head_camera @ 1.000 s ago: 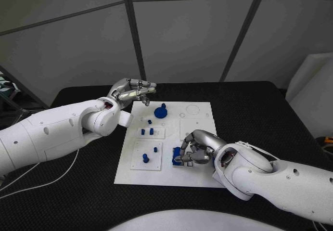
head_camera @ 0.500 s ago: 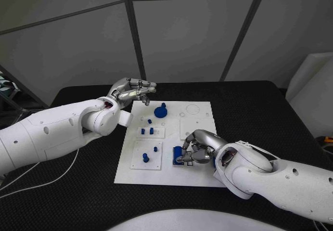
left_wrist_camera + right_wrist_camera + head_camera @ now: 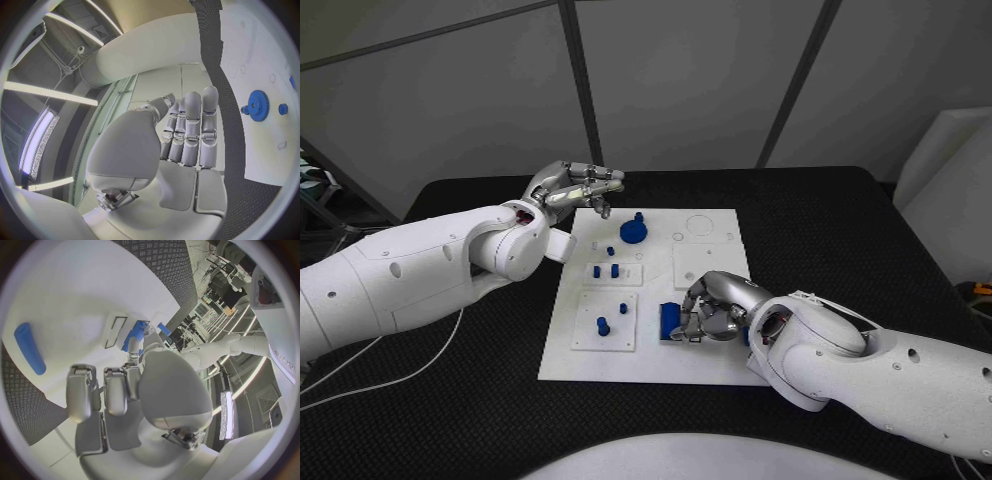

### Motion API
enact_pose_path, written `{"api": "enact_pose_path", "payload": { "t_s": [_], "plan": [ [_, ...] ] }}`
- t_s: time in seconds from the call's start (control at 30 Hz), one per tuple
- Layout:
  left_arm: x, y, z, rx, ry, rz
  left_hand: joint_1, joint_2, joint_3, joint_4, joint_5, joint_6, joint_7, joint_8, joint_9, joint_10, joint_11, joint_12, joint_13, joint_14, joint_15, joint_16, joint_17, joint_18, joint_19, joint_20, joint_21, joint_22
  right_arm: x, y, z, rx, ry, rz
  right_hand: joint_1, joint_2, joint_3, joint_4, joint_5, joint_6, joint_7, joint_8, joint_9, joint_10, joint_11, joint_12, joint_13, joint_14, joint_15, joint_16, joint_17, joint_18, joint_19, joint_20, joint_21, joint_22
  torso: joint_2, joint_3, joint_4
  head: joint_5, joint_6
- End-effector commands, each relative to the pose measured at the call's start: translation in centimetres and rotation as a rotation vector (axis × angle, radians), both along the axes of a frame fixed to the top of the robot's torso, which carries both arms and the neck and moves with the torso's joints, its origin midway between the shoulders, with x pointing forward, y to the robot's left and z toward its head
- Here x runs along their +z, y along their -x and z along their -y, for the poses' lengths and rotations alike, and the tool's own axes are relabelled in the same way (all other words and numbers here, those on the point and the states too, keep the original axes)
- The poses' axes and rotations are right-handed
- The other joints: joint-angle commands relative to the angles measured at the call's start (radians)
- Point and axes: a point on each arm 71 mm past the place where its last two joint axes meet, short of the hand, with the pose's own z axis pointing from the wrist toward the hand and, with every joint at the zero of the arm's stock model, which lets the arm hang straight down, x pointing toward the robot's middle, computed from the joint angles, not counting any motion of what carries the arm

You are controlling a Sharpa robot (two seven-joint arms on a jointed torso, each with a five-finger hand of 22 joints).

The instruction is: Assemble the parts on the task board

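Note:
The white task board [image 3: 711, 255] lies in the middle of the black table. My right hand [image 3: 715, 308] rests low over its near right part, fingers curled, fingertips at the right edge of an oblong blue part [image 3: 671, 320] that stands against the board. The right wrist view shows this part [image 3: 135, 335] at the fingertips of the right hand [image 3: 125, 385], beside two narrow slots, and a blue bar [image 3: 30, 347] lying flat on the board [image 3: 69, 295]. My left hand [image 3: 571, 188] hovers off the board's far left corner, fingers curled, holding nothing. A blue gear [image 3: 635, 233] stands near it, also seen as the gear [image 3: 257, 105] past the left hand [image 3: 187, 135].
Small blue pegs [image 3: 606, 271] stand in the board's left middle plate, and two more [image 3: 603, 326] in the near left plate. A white box [image 3: 956, 190] stands at the table's right edge. A thin cable [image 3: 387, 370] runs over the table at the left.
My right hand has turned slightly, and the blue part at its fingertips now stands longer and straighter on the board. The left hand has stayed put.

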Motion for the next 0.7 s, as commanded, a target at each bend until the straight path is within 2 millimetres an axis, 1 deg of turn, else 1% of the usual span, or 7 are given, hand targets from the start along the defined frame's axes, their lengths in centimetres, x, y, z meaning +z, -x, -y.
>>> {"api": "enact_pose_path", "payload": {
  "t_s": [0.03, 0.17, 0.27, 0.33, 0.47, 0.6, 0.7],
  "plan": [
    [0.1, 0.0, 0.1, -0.008, 0.007, 0.002, -0.007, 0.001, -0.005, -0.002, -0.002, -0.009, 0.001, -0.002, -0.001, -0.005, 0.001, 0.003, 0.001, -0.004, 0.001, -0.004, -0.001, -0.002, -0.001, 0.006, -0.007, -0.001, -0.1, -0.1, 0.1, 0.015, 0.023, -0.013, -0.03, -0.029, -0.016, 0.005, -0.01, -0.017, 0.004, -0.005, 0.0, 0.018, 0.005, -0.014, 0.074, 0.077, 0.001, -0.003, 0.136, -0.013, 0.033, -0.003, -0.009, 0.179, -0.001, -0.0003, 0.0002, 0.0, 0.0],
    [0.1, -0.1, 0.0, -0.008, 0.007, 0.001, -0.007, 0.0, -0.005, -0.002, -0.002, -0.009, 0.001, -0.002, -0.001, -0.006, 0.002, 0.003, 0.001, -0.004, 0.002, -0.004, -0.001, -0.002, -0.001, 0.006, -0.007, -0.001, 0.0, -0.1, 0.1, 0.013, 0.005, -0.014, -0.057, -0.054, -0.031, 0.024, -0.021, -0.047, 0.019, -0.021, -0.006, 0.012, 0.017, -0.023, 0.069, 0.076, 0.011, -0.004, 0.133, -0.012, 0.029, 0.005, -0.013, 0.175, -0.001, -0.0004, -0.0015, 0.0, 0.0],
    [0.1, -0.1, 0.0, -0.008, 0.006, 0.0, -0.007, 0.0, -0.005, -0.002, -0.002, -0.009, 0.001, -0.002, -0.001, -0.006, 0.002, 0.003, 0.001, -0.004, 0.002, -0.004, -0.001, -0.002, -0.001, 0.006, -0.007, -0.001, 0.2, 0.0, 0.3, 0.004, -0.016, -0.005, -0.067, -0.062, -0.038, 0.034, -0.027, -0.061, 0.025, -0.03, -0.009, 0.009, 0.023, -0.026, 0.067, 0.076, 0.017, -0.005, 0.132, -0.012, 0.027, 0.011, -0.015, 0.173, -0.002, -0.0006, -0.0019, -0.002, 0.001],
    [0.1, -0.1, 0.0, -0.008, 0.006, 0.0, -0.006, 0.0, -0.005, -0.002, -0.002, -0.01, 0.002, -0.002, -0.001, -0.006, 0.002, 0.003, 0.001, -0.004, 0.002, -0.004, -0.001, -0.002, -0.001, 0.006, -0.007, -0.001, 0.3, 0.0, 0.5, -0.005, -0.031, 0.005, -0.068, -0.061, -0.039, 0.037, -0.027, -0.062, 0.027, -0.032, -0.009, 0.01, 0.025, -0.024, 0.068, 0.076, 0.018, -0.005, 0.133, -0.012, 0.028, 0.012, -0.014, 0.174, -0.002, -0.0006, -0.0014, -0.003, 0.002],
    [0.1, -0.1, 0.0, -0.008, 0.006, -0.001, -0.006, 0.0, -0.005, -0.002, -0.002, -0.01, 0.002, -0.002, -0.001, -0.006, 0.002, 0.003, 0.001, -0.004, 0.002, -0.004, -0.001, -0.002, -0.001, 0.006, -0.007, -0.001, 0.5, 0.1, 0.9, -0.017, -0.048, 0.018, -0.066, -0.053, -0.037, 0.045, -0.003, -0.055, 0.026, -0.031, -0.009, 0.011, 0.025, -0.02, 0.072, 0.077, 0.019, -0.004, 0.135, -0.012, 0.03, 0.015, -0.013, 0.176, -0.001, -0.0001, -0.0006, -0.004, 0.004],
    [0.1, -0.1, 0.0, -0.007, 0.006, -0.001, -0.006, 0.0, -0.005, -0.002, -0.002, -0.011, 0.002, -0.002, -0.002, -0.007, 0.002, 0.003, 0.001, -0.004, 0.002, -0.004, -0.001, -0.002, -0.001, 0.006, -0.007, -0.001, 0.7, 0.2, 1.3, -0.026, -0.061, 0.028, -0.065, -0.051, -0.037, 0.047, 0.007, -0.053, 0.025, -0.031, -0.009, 0.012, 0.024, -0.019, 0.073, 0.077, 0.019, -0.004, 0.135, -0.012, 0.03, 0.016, -0.012, 0.177, -0.001, -0.0003, 0.0002, -0.005, 0.005],
    [0.1, -0.1, -0.1, -0.006, 0.005, -0.001, -0.006, 0.0, -0.005, -0.002, -0.002, -0.011, 0.002, -0.002, -0.002, -0.007, 0.002, 0.003, 0.001, -0.004, 0.002, -0.004, -0.001, -0.002, -0.001, 0.006, -0.007, -0.001, 1.0, 0.3, 2.2, -0.04, -0.089, 0.033, -0.056, -0.039, -0.033, 0.05, 0.042, -0.051, 0.024, -0.035, -0.01, 0.012, 0.023, -0.019, 0.073, 0.076, 0.019, -0.004, 0.134, -0.012, 0.031, 0.016, -0.012, 0.177, 0.0, 0.0004, -0.0003, -0.006, 0.008]
  ]
}}
